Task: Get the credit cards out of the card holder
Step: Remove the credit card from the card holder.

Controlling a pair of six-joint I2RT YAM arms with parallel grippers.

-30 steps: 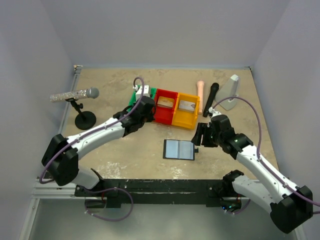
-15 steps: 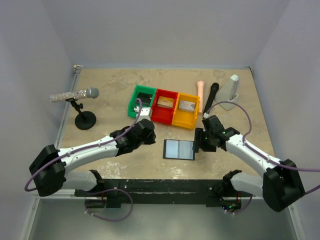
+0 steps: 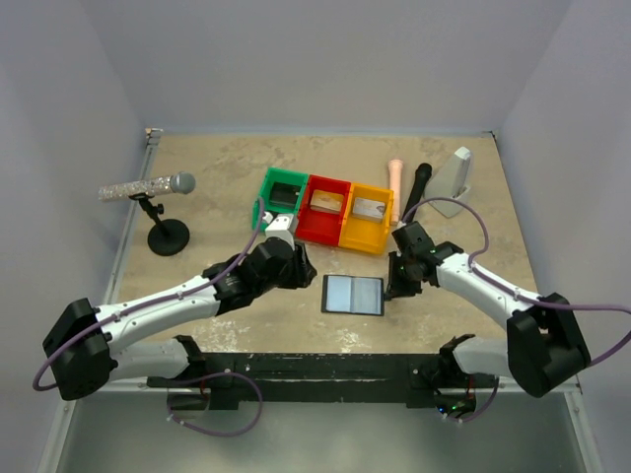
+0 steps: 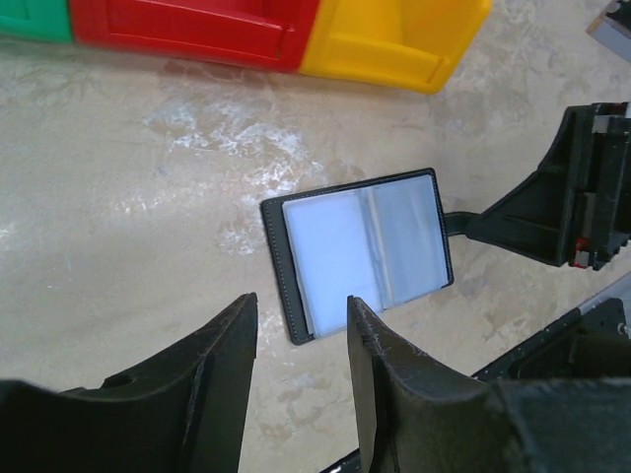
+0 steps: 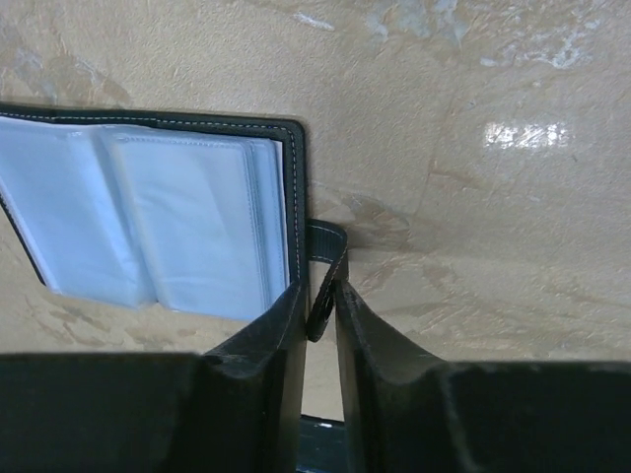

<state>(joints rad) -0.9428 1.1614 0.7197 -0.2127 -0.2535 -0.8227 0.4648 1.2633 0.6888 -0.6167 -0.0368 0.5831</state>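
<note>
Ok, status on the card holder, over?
Left fingers open, hovering by card holder. Right fingers shut on its side tab. It lies flat, open. Nothing in the way.

It looked like a robotics lab cell: plain pale walls [image 3: 325, 59] enclosed a beige tabletop [image 3: 217, 168] beyond the left gripper [image 4: 301, 305], a black mounting rail [image 3: 325, 367] behind it.

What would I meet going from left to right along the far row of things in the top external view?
microphone → green bin → red bin → yellow bin → pink stick → black stick → pale grey wedge
</note>
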